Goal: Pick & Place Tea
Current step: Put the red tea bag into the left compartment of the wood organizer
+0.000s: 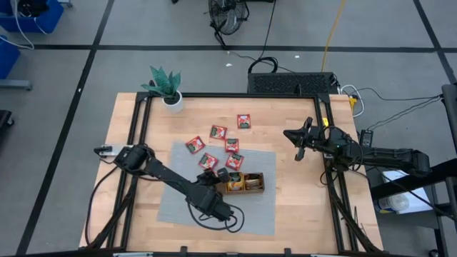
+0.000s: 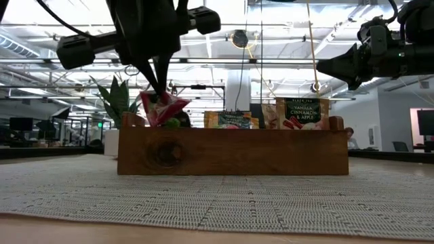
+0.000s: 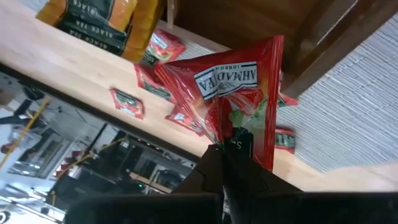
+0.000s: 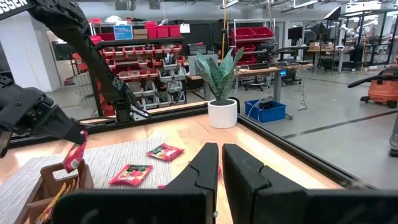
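My left gripper [image 1: 220, 173] is shut on a red tea sachet [image 3: 236, 93] and stands over the left end of the brown wooden tray [image 1: 262, 184]. The tray [image 2: 230, 152] sits on a grey mat [image 1: 178, 203] and holds orange-yellow and dark green sachets [image 2: 302, 112] standing upright. Several red sachets [image 1: 218, 132] lie flat on the mat and on the bare wood beyond the tray. My right gripper [image 1: 295, 140] hangs shut in the air to the right of the tray, touching nothing. My left gripper pinches the red sachet between its two fingers [image 3: 219, 167] at one edge [image 3: 239, 134], coming from above and pointing down. The sachet [image 2: 163, 108] hangs tilted below the fingers, its lower end at the tray's top rim; whether it touches the tray I cannot tell.
A potted plant [image 1: 166, 87] stands at the table's far left corner. A black frame rail [image 1: 235, 95] runs round the table top. Bare wood lies right of the mat, under my right arm. The room's shelves and benches show beyond the far edge.
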